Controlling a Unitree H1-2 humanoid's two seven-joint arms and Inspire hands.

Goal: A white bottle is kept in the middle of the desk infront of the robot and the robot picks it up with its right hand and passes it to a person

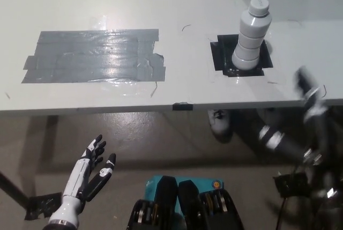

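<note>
A white ribbed bottle [251, 36] with a grey cap stands upright on a black square mark [224, 54] on the white desk [182, 5], right of the middle. My black right hand [310, 93] is blurred at the desk's front edge, to the right of the bottle and below it, apart from it and holding nothing. Its fingers are too blurred to read. My white left hand [92, 170] rests low at the lower left, below the desk edge, open with fingers spread.
A large patch of grey tape strips [94, 56] covers the desk's left half. A small black tape tab [182, 106] sits on the front edge. Brown floor lies below the desk, with a black tape piece [40, 204] at the lower left.
</note>
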